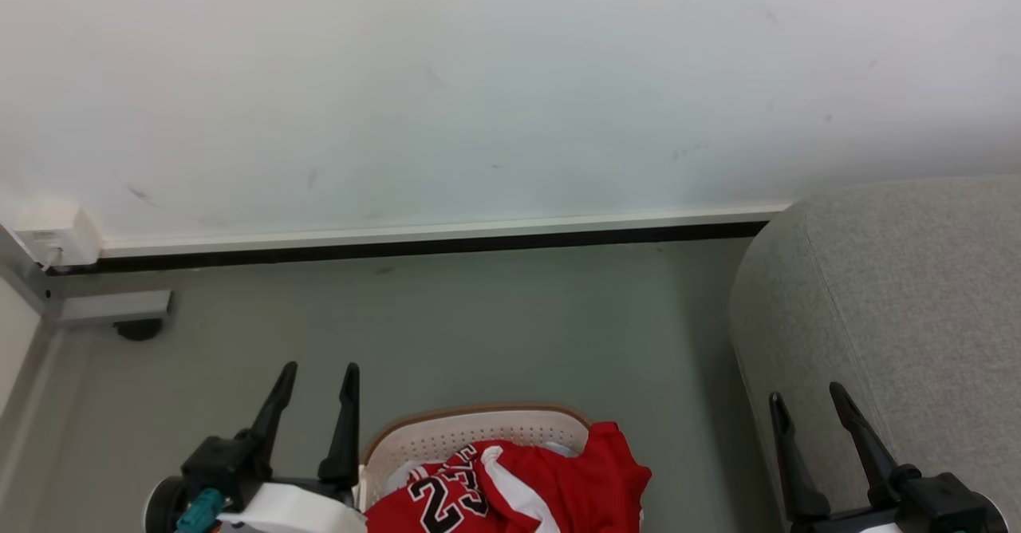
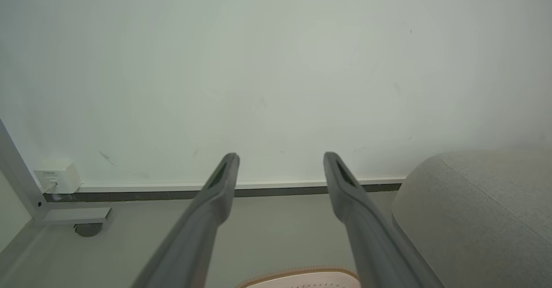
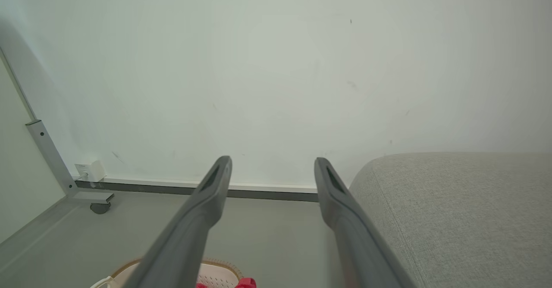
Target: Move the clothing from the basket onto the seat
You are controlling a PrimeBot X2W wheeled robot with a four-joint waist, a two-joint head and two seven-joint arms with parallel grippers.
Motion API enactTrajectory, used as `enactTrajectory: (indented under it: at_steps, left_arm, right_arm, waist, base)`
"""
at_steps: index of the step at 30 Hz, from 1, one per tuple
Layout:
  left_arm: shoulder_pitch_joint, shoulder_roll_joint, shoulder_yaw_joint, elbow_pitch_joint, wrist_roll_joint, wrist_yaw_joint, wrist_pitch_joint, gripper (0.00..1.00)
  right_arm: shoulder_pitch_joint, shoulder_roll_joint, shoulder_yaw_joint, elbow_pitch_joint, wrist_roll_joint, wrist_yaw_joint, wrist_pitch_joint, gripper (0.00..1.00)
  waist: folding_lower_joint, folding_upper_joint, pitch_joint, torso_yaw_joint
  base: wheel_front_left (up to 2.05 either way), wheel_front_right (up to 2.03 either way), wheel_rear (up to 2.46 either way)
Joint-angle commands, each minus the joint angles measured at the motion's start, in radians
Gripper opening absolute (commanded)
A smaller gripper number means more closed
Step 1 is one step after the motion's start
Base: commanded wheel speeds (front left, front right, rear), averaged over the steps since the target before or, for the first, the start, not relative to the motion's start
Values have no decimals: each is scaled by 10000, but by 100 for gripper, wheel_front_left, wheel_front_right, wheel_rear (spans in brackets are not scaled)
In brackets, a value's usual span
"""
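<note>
The red jersey (image 1: 518, 489) sits heaped in the basket (image 1: 471, 431), one fold spilling over its right rim, the side toward the seat (image 1: 901, 294). It lies low between my grippers, behind both sets of fingertips. My left gripper (image 1: 320, 366), fingers spread and empty, is just beside the basket's left rim — nearer, I judge, than the right gripper (image 1: 805, 391), likewise spread, in front of the seat.
</note>
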State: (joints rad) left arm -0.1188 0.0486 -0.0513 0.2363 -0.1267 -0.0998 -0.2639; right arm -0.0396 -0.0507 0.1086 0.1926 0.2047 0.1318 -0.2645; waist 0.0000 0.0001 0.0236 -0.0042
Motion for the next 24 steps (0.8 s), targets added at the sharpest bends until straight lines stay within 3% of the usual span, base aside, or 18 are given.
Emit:
enactTrajectory:
  at_steps: [1,16,24]
  left_arm:
    - [-115,33,29,22,81,-18,-9,100]
    - [-941,136,204,382,434,-260,-9,100]
    - [-1913,481,6,1995,471,-306,-9,100]
  right_arm:
    - [-67,-6,-1,12,89,-21,1,100]
    - [-871,-4,241,-291,430,-21,1,100]
    - [-1471,0,168,-562,641,-21,3,100]
  waist:
    - [0,-1,142,-102]
    - [0,-1,1945,-1188]
    - [0,-1,3095,-1858]
  base:
    - [0,0,0]
    - [0,0,0]
    - [0,0,0]
